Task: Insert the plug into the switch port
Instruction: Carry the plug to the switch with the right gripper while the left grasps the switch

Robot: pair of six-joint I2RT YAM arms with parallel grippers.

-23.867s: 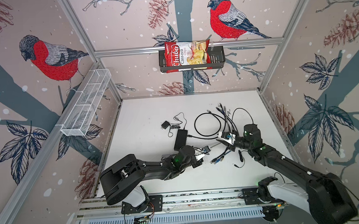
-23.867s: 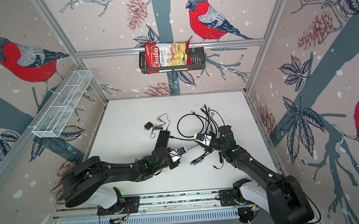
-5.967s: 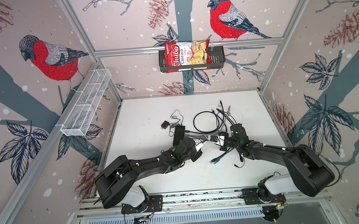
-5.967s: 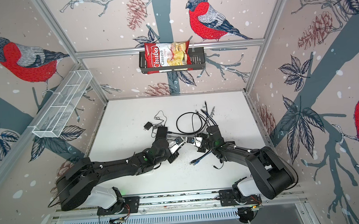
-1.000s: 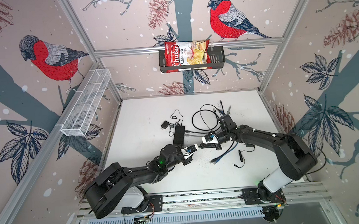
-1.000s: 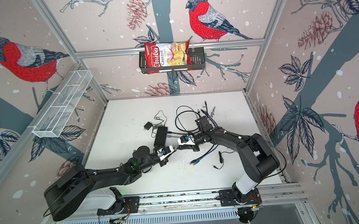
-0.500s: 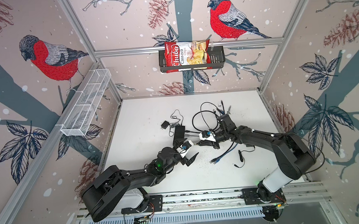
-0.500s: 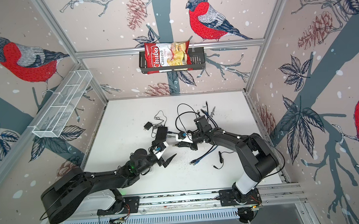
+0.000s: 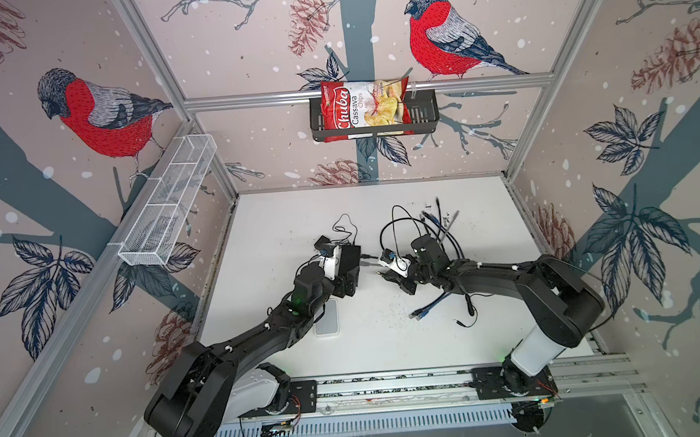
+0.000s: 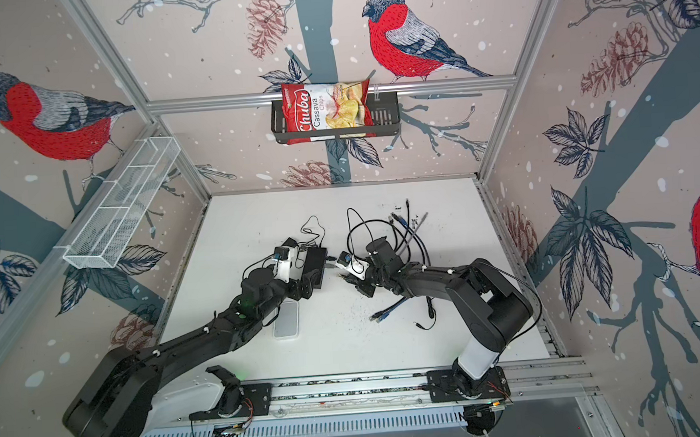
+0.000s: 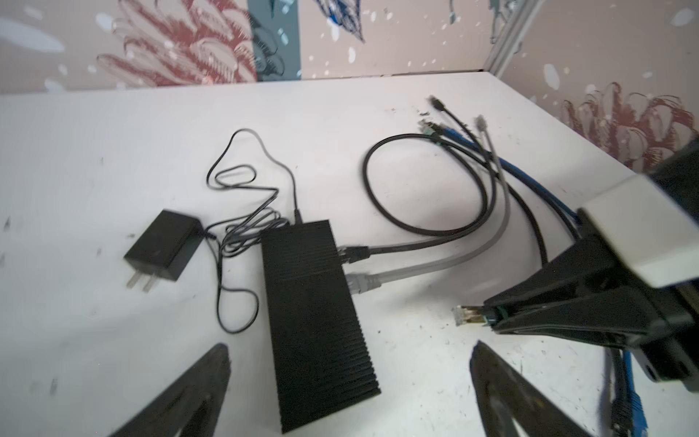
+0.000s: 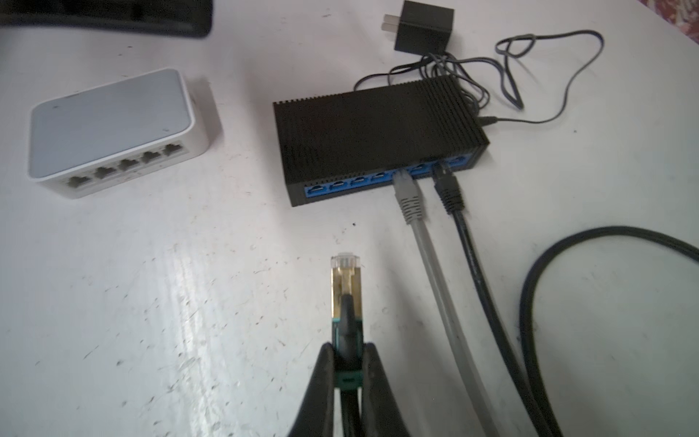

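Visibly pinched in right hand (image 12: 350, 359): plug (image 12: 344, 280), facing switch (image 12: 378, 136).

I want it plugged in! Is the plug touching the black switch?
Apart: right wrist view shows bare table between plug and black switch.

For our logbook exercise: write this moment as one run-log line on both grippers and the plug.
left gripper: open, empty | right gripper: shut on Ethernet plug | black switch: plug not yet in a port
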